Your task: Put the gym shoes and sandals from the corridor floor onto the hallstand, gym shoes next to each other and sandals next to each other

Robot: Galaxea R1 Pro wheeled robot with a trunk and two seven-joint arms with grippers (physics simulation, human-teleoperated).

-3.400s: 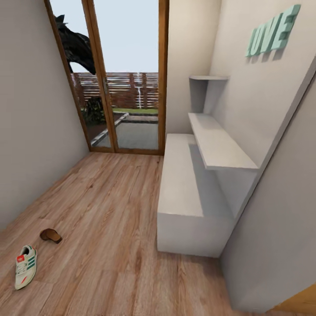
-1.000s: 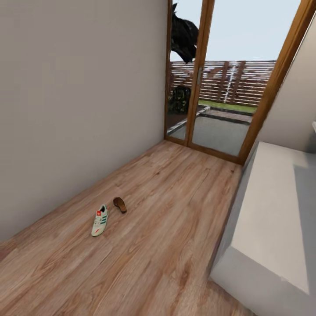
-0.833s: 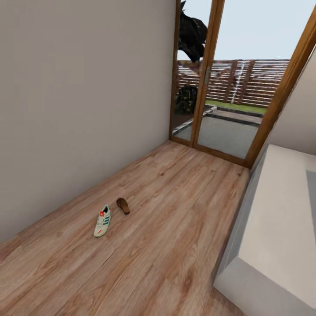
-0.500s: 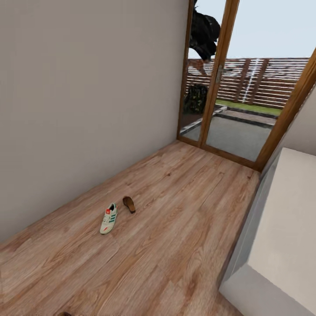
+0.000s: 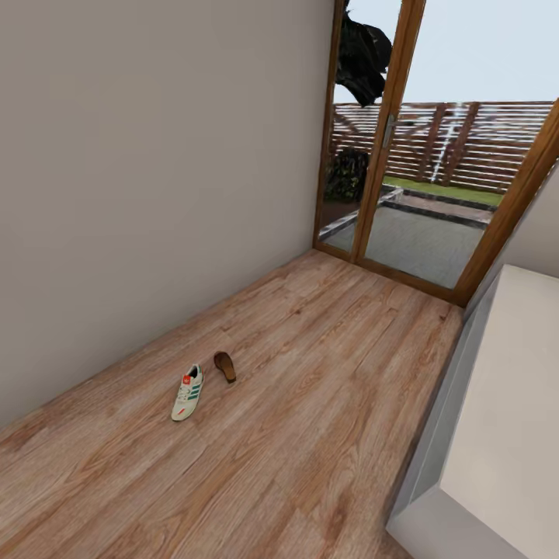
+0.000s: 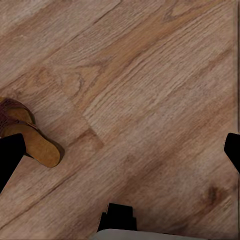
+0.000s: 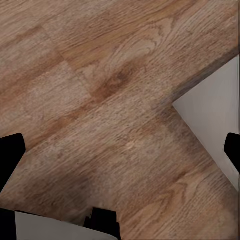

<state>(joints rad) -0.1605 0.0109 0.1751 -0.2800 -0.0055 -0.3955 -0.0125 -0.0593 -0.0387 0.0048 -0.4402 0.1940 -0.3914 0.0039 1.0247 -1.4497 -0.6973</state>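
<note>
One gym shoe (image 5: 187, 394), white with green stripes, lies on the corridor floor (image 5: 310, 404) near the left wall. Just beyond it rests a dark brown sandal (image 5: 225, 366). The hallstand's pale bench top (image 5: 505, 419) runs along the right edge. In the left wrist view a brown sandal (image 6: 31, 138) with a tan footbed lies on the planks close to one fingertip (image 6: 10, 156). My left gripper (image 6: 120, 155) is open above bare floor. My right gripper (image 7: 120, 150) is open too, over planks beside a pale corner of the unit (image 7: 215, 117).
A plain beige wall (image 5: 140, 194) bounds the corridor on the left. Wood-framed glass doors (image 5: 404, 155) close the far end, with a fence and garden behind. Open plank floor stretches between the wall and the bench.
The head view has swung left since the oldest frame, so the wall shelves left the picture and the shoe and sandal sit nearer the middle. Shoe and sandal kept their places on the floor.
</note>
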